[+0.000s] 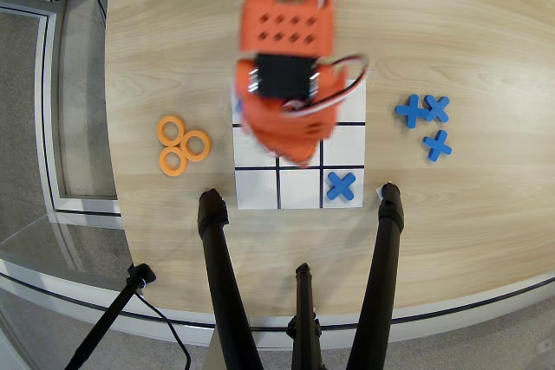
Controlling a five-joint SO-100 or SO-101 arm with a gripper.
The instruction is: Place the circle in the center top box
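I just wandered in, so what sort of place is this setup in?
Probably a lab or office demo corner: a wooden table holds a tic-tac-toe grid with orange rings and blue X pieces, and a camera tripod stands by an orange robot arm.

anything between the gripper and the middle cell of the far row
Nothing visible: the center bottom box is bare, the gripper just short of it. The blue X lies one cell to its right.

Left of the white grid sheet point(299, 190) on the tabletop point(468, 32) lie three orange rings point(172, 131), point(196, 146), point(173, 161), one blue X piece point(341, 185) sits in the sheet's lower right cell, and three more blue X pieces point(410, 111), point(436, 108), point(437, 145) lie to its right.
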